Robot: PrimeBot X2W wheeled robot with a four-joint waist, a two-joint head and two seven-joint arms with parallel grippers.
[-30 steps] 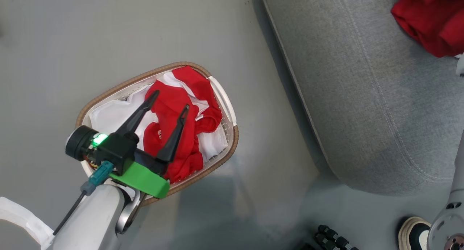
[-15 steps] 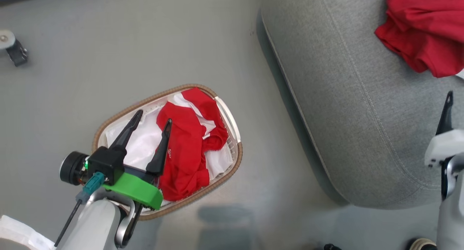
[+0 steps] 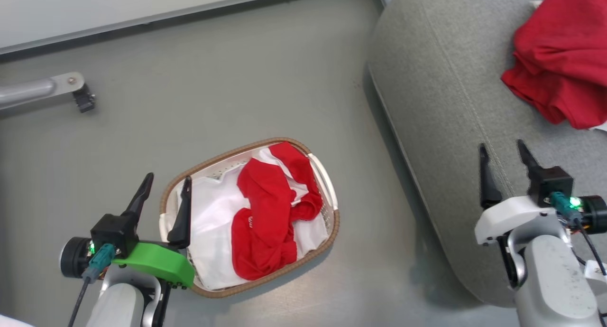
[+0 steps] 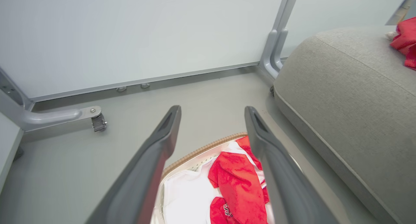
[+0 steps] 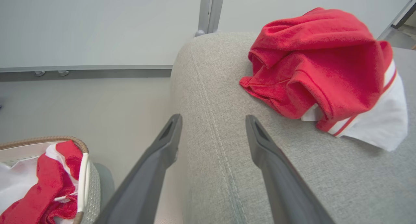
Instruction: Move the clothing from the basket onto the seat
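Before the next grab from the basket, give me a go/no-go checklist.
1. left gripper open and empty: ok.
2. right gripper open and empty, over the light grey fabric seat: ok.
3. bright red white-striped garment lies exposed on top in the oval cream perforated plastic basket: ok.
4. left gripper lined up over that garment: not ok; in the head view it straddles the basket's left rim.
5. Bare seat room beside the other red garment: ok.
6. Garment free of the white sheet underneath: cannot tell.
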